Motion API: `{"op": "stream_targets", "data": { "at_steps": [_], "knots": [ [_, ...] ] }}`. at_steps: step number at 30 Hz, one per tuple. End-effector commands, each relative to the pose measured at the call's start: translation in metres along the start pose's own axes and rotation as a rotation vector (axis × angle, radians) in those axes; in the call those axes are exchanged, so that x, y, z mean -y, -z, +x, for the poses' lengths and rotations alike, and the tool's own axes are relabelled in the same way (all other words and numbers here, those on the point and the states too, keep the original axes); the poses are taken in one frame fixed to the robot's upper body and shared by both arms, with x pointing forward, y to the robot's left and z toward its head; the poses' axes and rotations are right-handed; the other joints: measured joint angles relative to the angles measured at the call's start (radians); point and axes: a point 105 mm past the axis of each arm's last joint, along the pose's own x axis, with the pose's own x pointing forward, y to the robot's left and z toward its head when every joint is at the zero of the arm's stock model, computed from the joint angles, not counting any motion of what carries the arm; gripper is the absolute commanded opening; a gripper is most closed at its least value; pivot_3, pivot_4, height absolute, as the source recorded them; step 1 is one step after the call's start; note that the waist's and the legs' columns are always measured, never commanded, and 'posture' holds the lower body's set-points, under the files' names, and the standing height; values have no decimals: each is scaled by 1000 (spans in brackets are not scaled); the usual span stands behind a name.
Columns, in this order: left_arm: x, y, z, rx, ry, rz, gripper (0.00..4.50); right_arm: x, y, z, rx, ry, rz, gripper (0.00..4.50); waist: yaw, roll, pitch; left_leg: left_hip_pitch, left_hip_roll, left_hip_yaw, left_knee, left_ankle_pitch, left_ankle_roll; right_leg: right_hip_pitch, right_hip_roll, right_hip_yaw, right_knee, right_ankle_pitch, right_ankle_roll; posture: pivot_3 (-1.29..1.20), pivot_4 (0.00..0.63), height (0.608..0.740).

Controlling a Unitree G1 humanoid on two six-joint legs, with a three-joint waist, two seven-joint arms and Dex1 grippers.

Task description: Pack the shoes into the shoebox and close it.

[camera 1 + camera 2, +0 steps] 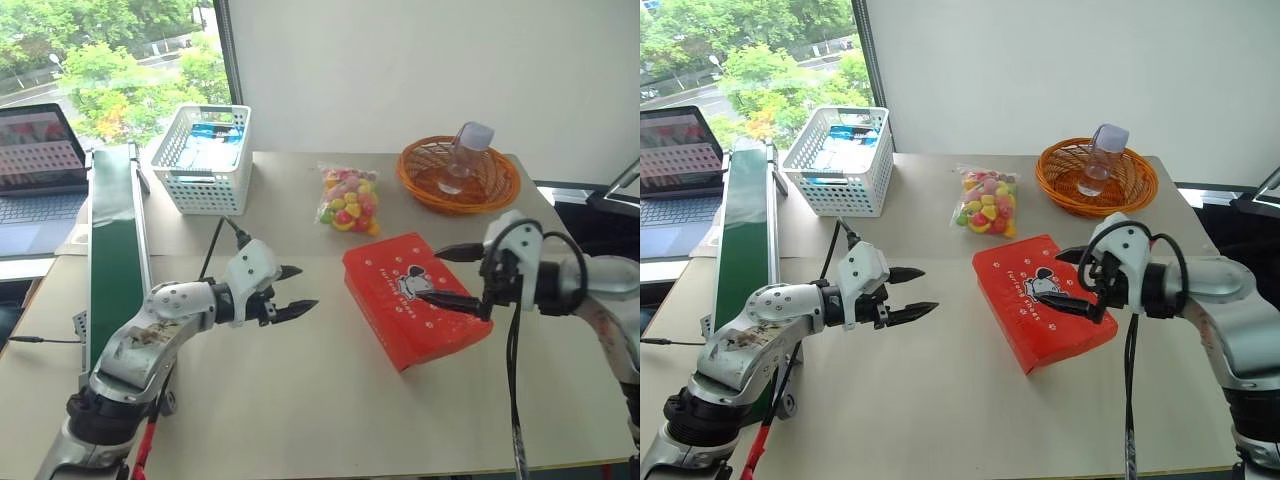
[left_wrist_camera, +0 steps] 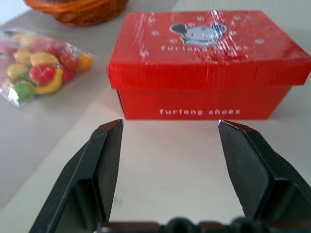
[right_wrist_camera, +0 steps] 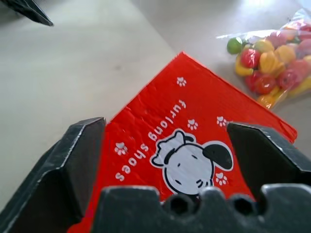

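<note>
Nearest the camera, the left pincer (image 1: 296,290) hangs open and empty, aimed at the closed shoebox (image 1: 415,298) lying well apart to its right on the beige bench (image 1: 300,400), long axis slanting away. Closer, the right pincer (image 1: 452,276) gapes open over its lid. Behind stand baskets, a bag of toy fruit and a window.
</note>
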Motion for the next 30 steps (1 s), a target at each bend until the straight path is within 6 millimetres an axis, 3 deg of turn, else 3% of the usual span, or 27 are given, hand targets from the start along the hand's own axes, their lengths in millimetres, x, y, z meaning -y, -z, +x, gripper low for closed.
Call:
{"op": "stream_targets", "data": {
  "at_steps": [1,5,9,14,16,21,30],
  "knots": [
    [1,-7,6,54,-47,10,3301,18,3,-24,12,137,33,4475,2,0,0,0,0,0,0,0,0,0,0,0,0,0,0,0,150,740],
    [6,-4,12,90,-95,-54,3301,33,31,-44,-63,290,82,4475,2,0,0,0,0,0,0,0,0,0,0,0,0,0,0,0,150,740],
    [6,3,17,113,-141,-99,3301,45,37,-58,-35,403,106,4475,-5,0,0,0,0,0,0,0,0,0,0,1,1,0,0,0,150,740],
    [22,10,20,108,-102,-91,3301,55,58,-69,12,522,142,4475,-7,0,0,2,0,-1,0,0,0,1,1,1,0,0,1,0,150,740],
    [30,17,20,94,-70,-91,3301,44,68,-65,55,484,207,4475,-7,0,0,1,-1,0,0,0,0,1,0,1,0,0,0,0,150,740],
    [34,42,15,46,-80,-116,3301,-7,99,-48,79,313,333,4475,0,1,-1,1,-1,-1,-1,0,0,1,1,1,1,0,0,0,150,740],
    [41,60,16,50,-121,-130,3301,-19,102,-43,132,305,383,4475,-15,2,-1,3,0,0,0,-4,-6,1,0,1,0,-3,4,0,150,740]
  ]
}}
